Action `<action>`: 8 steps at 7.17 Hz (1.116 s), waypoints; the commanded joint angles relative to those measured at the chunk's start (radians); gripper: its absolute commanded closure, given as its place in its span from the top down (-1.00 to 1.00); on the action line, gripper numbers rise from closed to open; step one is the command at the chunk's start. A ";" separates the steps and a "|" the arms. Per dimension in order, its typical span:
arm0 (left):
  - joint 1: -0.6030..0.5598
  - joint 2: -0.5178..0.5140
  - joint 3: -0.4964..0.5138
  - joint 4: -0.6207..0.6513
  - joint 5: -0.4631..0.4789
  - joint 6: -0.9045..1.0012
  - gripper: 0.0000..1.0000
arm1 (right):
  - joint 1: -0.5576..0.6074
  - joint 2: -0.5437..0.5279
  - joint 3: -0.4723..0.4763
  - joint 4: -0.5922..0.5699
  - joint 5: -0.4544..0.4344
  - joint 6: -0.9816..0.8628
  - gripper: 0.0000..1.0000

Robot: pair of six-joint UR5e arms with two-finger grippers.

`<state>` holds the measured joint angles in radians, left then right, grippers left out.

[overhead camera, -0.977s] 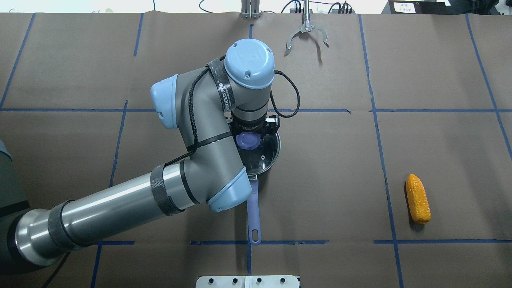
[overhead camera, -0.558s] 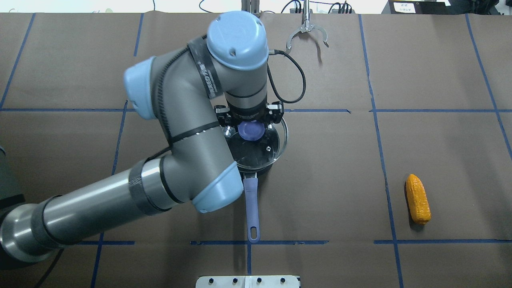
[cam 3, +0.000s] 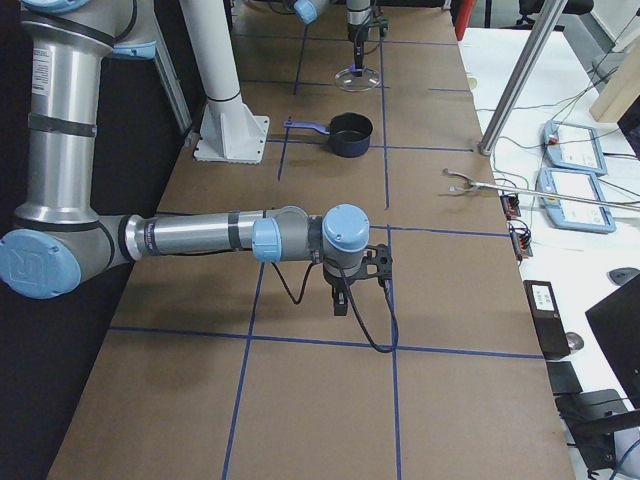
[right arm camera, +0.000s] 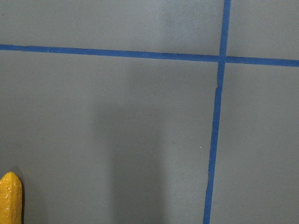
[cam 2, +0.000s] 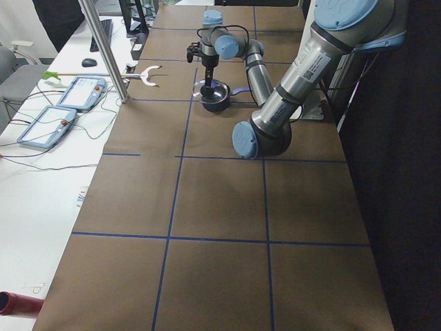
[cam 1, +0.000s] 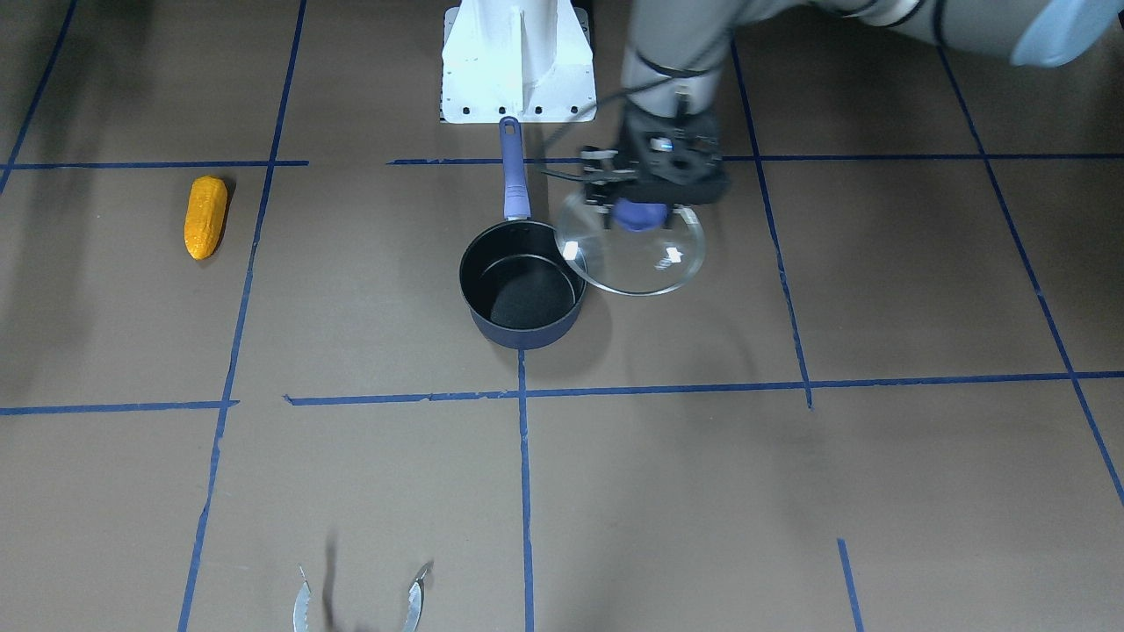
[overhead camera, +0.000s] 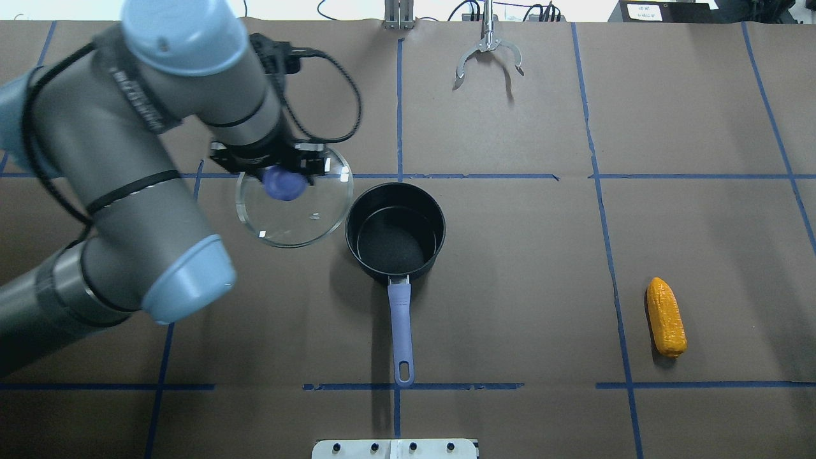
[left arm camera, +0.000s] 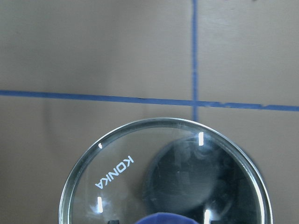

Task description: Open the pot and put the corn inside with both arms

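Observation:
The navy pot (overhead camera: 395, 229) stands open near the table's middle, its black inside bare and its purple handle (overhead camera: 400, 331) pointing at the robot. My left gripper (overhead camera: 285, 175) is shut on the purple knob (cam 1: 639, 213) of the glass lid (overhead camera: 294, 210). It holds the lid in the air, left of the pot in the overhead view. The lid fills the lower half of the left wrist view (left arm camera: 163, 172). The orange corn (overhead camera: 666, 317) lies far right on the table. My right gripper (cam 3: 340, 303) hangs over the table near the corn, whose tip shows in the right wrist view (right arm camera: 9, 198). I cannot tell whether this gripper is open.
Metal tongs (overhead camera: 488, 51) lie at the table's far edge. The white base plate (cam 1: 516, 61) sits at the robot's edge, behind the pot handle. Blue tape lines cross the brown table cover (overhead camera: 510, 287). Handheld controllers (cam 2: 65, 114) lie on the side bench.
My left arm has lifted the lid off the pot and carried it to the left. The pot now stands open. The corn has not moved.

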<state>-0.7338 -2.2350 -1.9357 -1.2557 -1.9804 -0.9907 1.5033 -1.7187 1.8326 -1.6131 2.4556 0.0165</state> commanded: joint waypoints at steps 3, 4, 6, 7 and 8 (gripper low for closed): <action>-0.012 0.192 0.045 -0.037 -0.151 0.078 -1.00 | -0.034 0.001 0.007 0.001 0.011 0.000 1.00; -0.012 0.190 0.102 -0.095 -0.191 0.076 -1.00 | -0.037 0.001 0.007 -0.001 0.013 0.000 1.00; -0.004 0.212 0.171 -0.241 -0.192 0.035 -1.00 | -0.043 0.001 0.008 0.001 0.013 -0.001 1.00; 0.004 0.213 0.184 -0.258 -0.190 0.024 -1.00 | -0.044 0.001 0.014 0.001 0.013 -0.001 1.00; 0.011 0.213 0.207 -0.292 -0.189 0.023 -1.00 | -0.049 0.001 0.014 0.001 0.013 -0.001 1.00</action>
<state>-0.7313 -2.0245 -1.7553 -1.5054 -2.1697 -0.9601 1.4588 -1.7180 1.8449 -1.6124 2.4682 0.0154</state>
